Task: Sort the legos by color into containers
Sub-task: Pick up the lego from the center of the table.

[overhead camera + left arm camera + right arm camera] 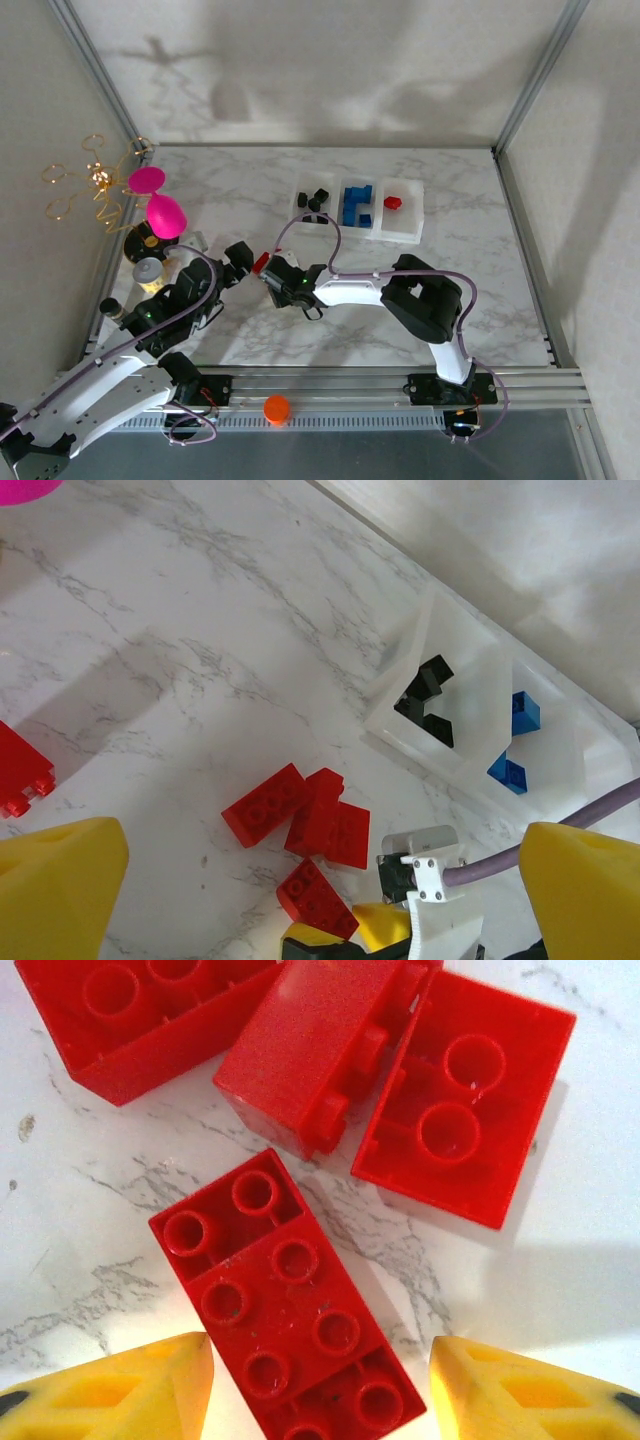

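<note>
Your sorting looks well past halfway. In the upper centre of the top view, the containers (405, 232) sit in a row: black legos (316, 199) in the left tray, blue legos (356, 202) in the middle one, and a single red lego (392, 202) in the right. What you have left is red. A cluster of four red legos (310, 820) lies on the marble in the lower centre of the left wrist view, with another red piece (20, 770) at the left edge.

Your right gripper (320, 1360) hangs over that cluster, its jaws apart and bracketing one red brick (290, 1310), which lies flat and not yet pinched. Your left gripper (320, 880) is spread wide, holding nothing
</note>
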